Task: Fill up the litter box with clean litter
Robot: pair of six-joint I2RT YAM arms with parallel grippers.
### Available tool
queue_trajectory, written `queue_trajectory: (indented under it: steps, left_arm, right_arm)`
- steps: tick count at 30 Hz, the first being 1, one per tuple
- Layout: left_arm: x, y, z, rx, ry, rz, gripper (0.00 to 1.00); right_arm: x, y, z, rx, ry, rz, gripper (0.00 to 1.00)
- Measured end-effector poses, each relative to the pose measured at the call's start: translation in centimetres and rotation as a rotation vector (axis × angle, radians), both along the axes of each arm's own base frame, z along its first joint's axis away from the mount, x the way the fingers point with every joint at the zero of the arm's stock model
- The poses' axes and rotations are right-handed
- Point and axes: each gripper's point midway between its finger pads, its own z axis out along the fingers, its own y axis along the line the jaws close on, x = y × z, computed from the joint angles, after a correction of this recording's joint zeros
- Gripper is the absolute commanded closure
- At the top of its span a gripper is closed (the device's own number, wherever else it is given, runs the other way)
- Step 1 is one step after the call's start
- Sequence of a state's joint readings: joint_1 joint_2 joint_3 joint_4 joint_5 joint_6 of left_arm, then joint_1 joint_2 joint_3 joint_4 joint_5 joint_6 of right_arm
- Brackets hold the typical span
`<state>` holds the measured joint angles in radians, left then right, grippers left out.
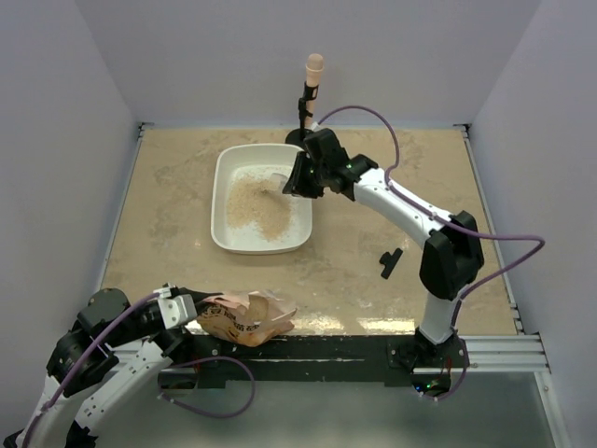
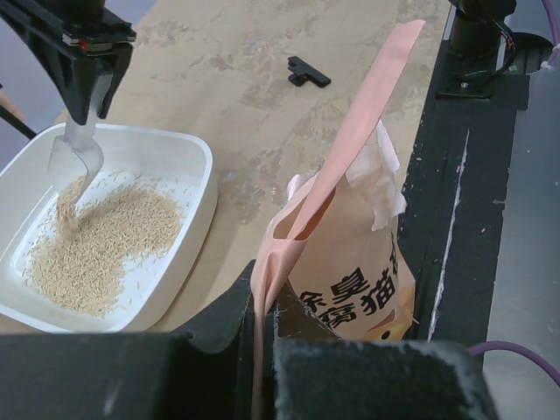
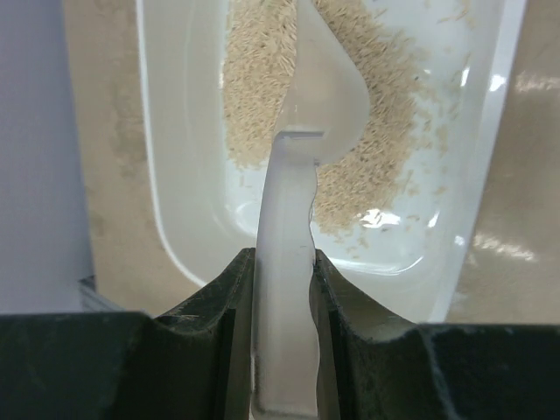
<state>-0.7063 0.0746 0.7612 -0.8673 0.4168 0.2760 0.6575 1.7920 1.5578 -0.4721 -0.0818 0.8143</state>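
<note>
The right tool (image 3: 284,262) was clamped on the handle of a translucent scoop (image 3: 319,96). The bowl hung just ahead of the tool, tipped down, apparently to spread the clean litter (image 1: 256,210) heaped in the litter box (image 1: 224,168) directly beneath. That arm reached far out, wrist bent downward. The left tool (image 2: 261,302) was pinched shut on the top edge of the bag (image 2: 350,262), holding it upright ahead of the tool, likely against spilling. Its arm was folded low.

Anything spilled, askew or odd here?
No spill shows: the litter lies inside the box. A small black piece lies loose on the table by the right arm, tied to nothing. The bag in the left pincer has a ragged, torn top.
</note>
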Motion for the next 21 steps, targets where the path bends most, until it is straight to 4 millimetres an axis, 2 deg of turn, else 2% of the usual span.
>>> queue_trajectory:
  steps: [4,7,11,16,21]
  left_arm:
    - [0.0,0.0,0.0,0.002,-0.005,-0.002,1.0]
    - [-0.1,0.0,0.0,0.0,-0.006,-0.005,1.0]
    - [-0.2,0.0,0.0,0.001,-0.008,-0.008,1.0]
    - [-0.1,0.0,0.0,0.004,-0.014,-0.01,1.0]
    - [-0.1,0.0,0.0,0.004,-0.013,-0.008,1.0]
  right_arm:
    - [1.8,-0.5,-0.6,-0.151,-0.011,0.056,1.0]
    - [1.6,-1.6,-1.8,-0.256,0.02,0.099,1.0]
    - [0.1,-3.2,-3.2,-0.357,0.068,0.162,1.0]
    - [-0.5,-3.6,-1.1,-0.402,0.045,0.204,1.0]
    - [0.2,-3.6,3.6,-0.379,-0.058,0.174,1.0]
